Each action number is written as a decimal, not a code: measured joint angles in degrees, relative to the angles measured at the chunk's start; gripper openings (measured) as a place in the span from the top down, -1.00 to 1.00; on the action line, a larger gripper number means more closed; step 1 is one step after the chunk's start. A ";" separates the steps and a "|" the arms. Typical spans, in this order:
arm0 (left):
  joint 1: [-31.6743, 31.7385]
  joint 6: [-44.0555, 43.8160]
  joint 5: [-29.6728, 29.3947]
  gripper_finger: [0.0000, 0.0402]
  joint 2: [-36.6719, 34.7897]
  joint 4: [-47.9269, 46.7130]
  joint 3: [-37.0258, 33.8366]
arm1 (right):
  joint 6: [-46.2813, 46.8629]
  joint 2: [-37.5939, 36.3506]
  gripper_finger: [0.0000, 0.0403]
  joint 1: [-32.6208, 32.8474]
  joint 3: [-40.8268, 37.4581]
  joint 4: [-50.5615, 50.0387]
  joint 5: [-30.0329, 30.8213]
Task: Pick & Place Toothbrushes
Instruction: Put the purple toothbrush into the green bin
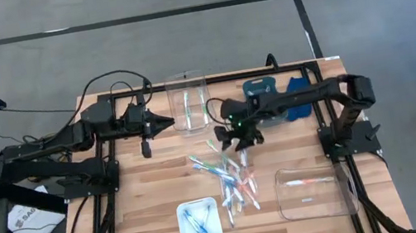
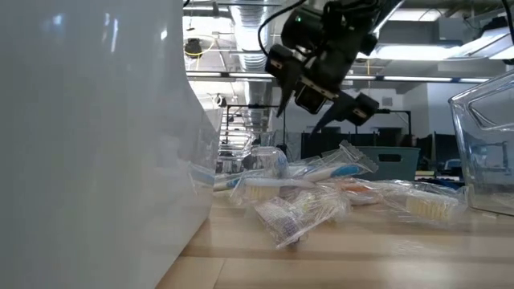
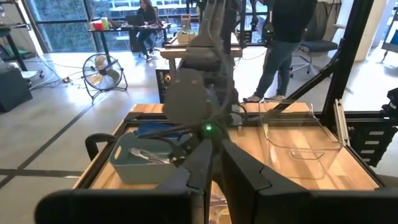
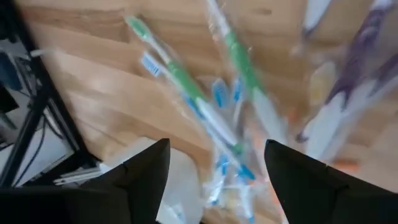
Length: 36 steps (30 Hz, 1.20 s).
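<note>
Your loose pile of thin plastic toothbrushes [image 1: 230, 178], clear-wrapped with green, blue and orange-pink parts, lies on the wooden slatted table [image 1: 145, 197] near its middle. A few more sit in the small white rectangular tray [image 1: 201, 230] at the near edge, and at least one green-tinted one shows in the clear plastic bin [image 1: 189, 101] at the far edge. The clear tub [image 1: 312, 192] to the right of the pile shows a toothbrush with orange-pink parts inside.

Your right gripper [image 1: 238, 135] hangs just above the far end of the pile, fingers [image 4: 144, 171] spread wide and holding nothing. Your left gripper [image 1: 167, 122] sits off to the left beside the clear bin, fingers pressed together, empty. A blue-grey tub [image 1: 261, 94] and a folded blue cloth [image 1: 296, 90] lie beyond the right arm.
</note>
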 joint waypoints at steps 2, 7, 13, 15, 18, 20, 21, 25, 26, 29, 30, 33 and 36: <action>0.00 0.02 0.00 0.87 0.00 -0.01 0.00 | -4.30 0.00 -0.27 -1.83 0.00 -1.01 -0.07; 0.00 0.13 0.00 0.87 0.00 -0.72 0.00 | -12.46 0.24 -0.27 -4.11 -0.02 -3.31 0.99; 0.00 0.13 0.00 0.87 0.00 -0.82 0.00 | -15.69 0.24 -0.27 -2.10 -0.02 -3.09 0.34; 0.00 0.13 0.01 0.87 0.00 -0.82 0.00 | -18.73 0.24 -0.27 -1.55 -0.03 -2.99 0.34; 0.00 0.13 0.00 0.87 0.00 -0.80 0.00 | -24.43 0.24 -0.23 -0.65 0.34 -3.36 0.40; 0.00 0.13 0.00 0.87 0.00 -0.70 0.00 | -27.00 0.24 -0.14 -0.22 1.11 -3.53 0.55; 0.00 0.13 0.00 0.87 0.00 -0.63 0.00 | -28.06 0.24 -0.07 -0.03 1.75 -3.53 0.56; 0.00 0.13 0.01 0.87 0.00 -0.54 0.00 | -32.64 0.24 0.37 -0.29 5.00 -4.50 1.50; 0.00 0.13 0.00 0.87 0.00 -0.44 0.00 | -34.12 0.24 0.50 -0.35 5.80 -4.54 1.85; 0.00 0.13 0.02 0.87 0.00 -0.38 0.00 | -38.73 0.24 0.88 -0.30 7.87 -4.73 3.76; 0.00 0.13 0.01 0.87 0.00 -0.38 0.00 | -39.99 0.24 0.94 -0.26 8.32 -5.13 5.17; 0.00 0.13 0.02 0.87 0.00 -0.39 0.00 | -40.02 0.26 0.93 -0.36 9.09 -9.65 9.98; 0.00 0.13 0.00 0.87 0.00 -0.47 0.00 | -36.23 1.91 0.98 -0.71 9.00 -16.61 12.48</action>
